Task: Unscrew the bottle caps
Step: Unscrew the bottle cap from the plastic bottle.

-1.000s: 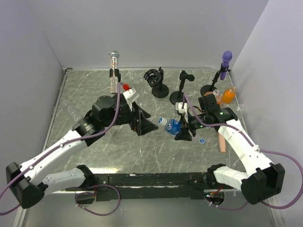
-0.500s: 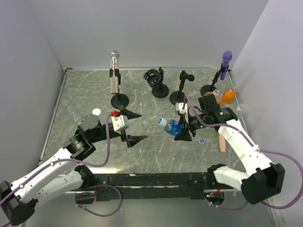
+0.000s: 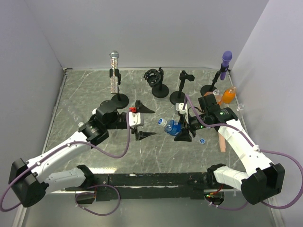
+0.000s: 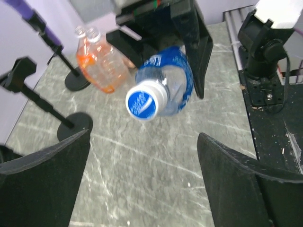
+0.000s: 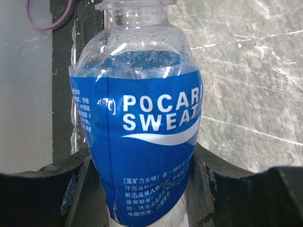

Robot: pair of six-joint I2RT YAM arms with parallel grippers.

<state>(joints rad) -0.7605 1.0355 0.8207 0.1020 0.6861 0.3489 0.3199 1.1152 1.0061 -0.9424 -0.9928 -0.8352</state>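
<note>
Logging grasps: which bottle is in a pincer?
The blue-labelled bottle, clamped in the right pincer; the orange bottles sit free near the right wall.

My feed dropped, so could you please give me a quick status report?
Left end effector open, facing blue cap. Right end effector shut on bottle. Nothing between.

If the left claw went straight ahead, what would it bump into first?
Most likely the blue cap on the bottle the right gripper holds; it sits straight ahead of the left gripper. Distance is unclear.
</note>
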